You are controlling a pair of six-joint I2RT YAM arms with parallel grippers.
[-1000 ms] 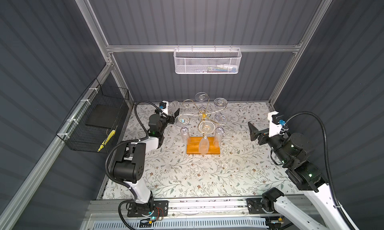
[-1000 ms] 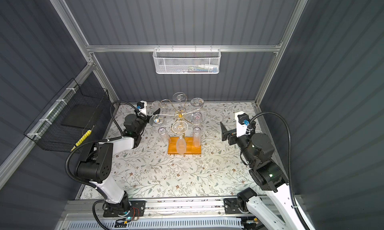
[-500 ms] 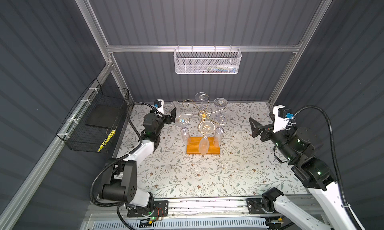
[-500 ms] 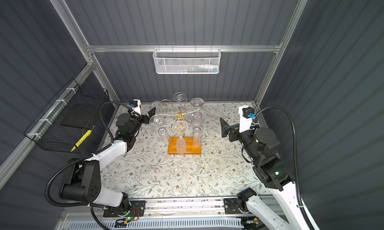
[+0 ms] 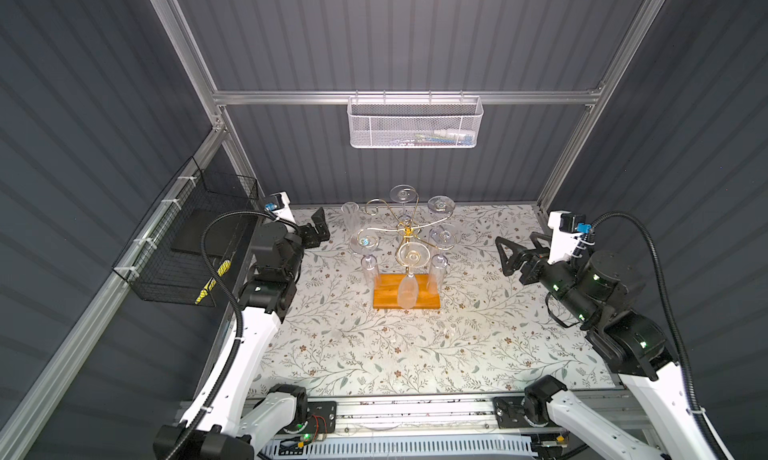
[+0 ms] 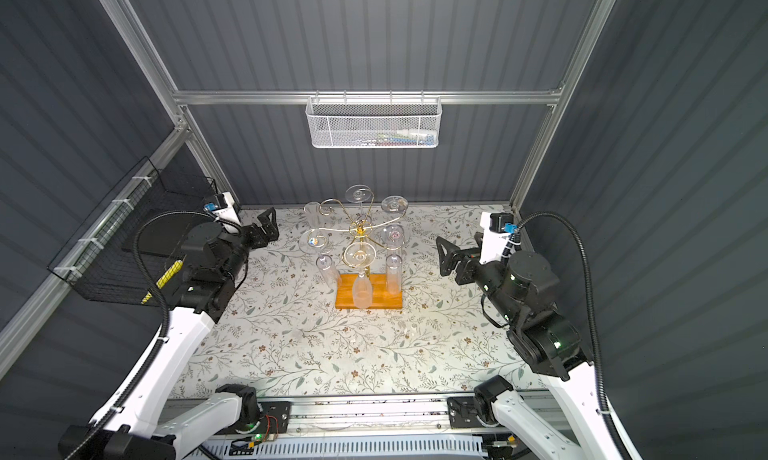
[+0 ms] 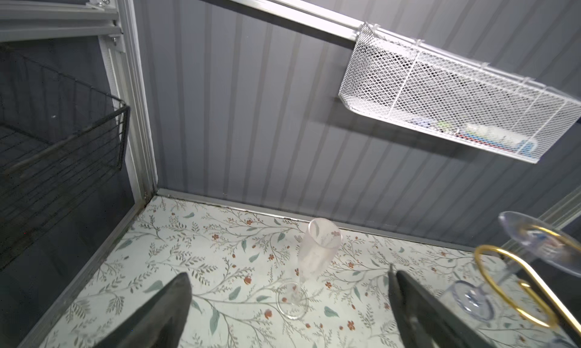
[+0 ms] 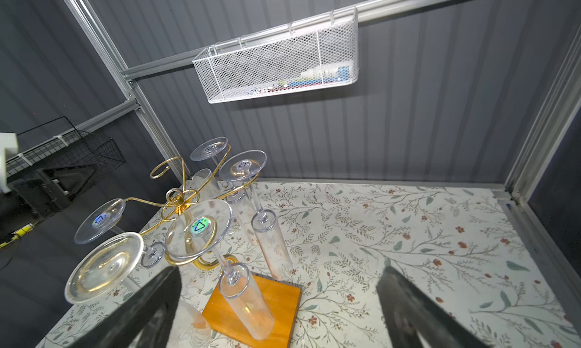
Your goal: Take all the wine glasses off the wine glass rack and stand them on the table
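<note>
The wine glass rack [image 5: 406, 229] [image 6: 360, 229] is a gold pole with curled arms on an orange-brown wooden base [image 5: 428, 300] [image 8: 276, 302], at the table's back middle. Several clear wine glasses hang upside down from it; the front one [image 5: 408, 289] [image 6: 361, 289] hangs over the base. One wine glass [image 5: 350, 215] [image 7: 316, 252] stands upright on the table left of the rack. My left gripper [image 5: 318, 229] [image 6: 268, 229] [image 7: 287, 275] is open, left of that glass. My right gripper [image 5: 509, 256] [image 6: 444, 256] [image 8: 281, 271] is open, to the right of the rack and facing it.
A white mesh basket [image 5: 415, 123] [image 6: 372, 123] hangs on the back wall above the rack. A black wire basket [image 5: 187, 246] hangs on the left wall beside my left arm. The floral tabletop [image 5: 415, 354] stretches in front of the rack.
My left arm has unfolded and risen. My left gripper has drawn a little leftward from the rack; the right gripper has stayed near its place. Both have stayed open.
</note>
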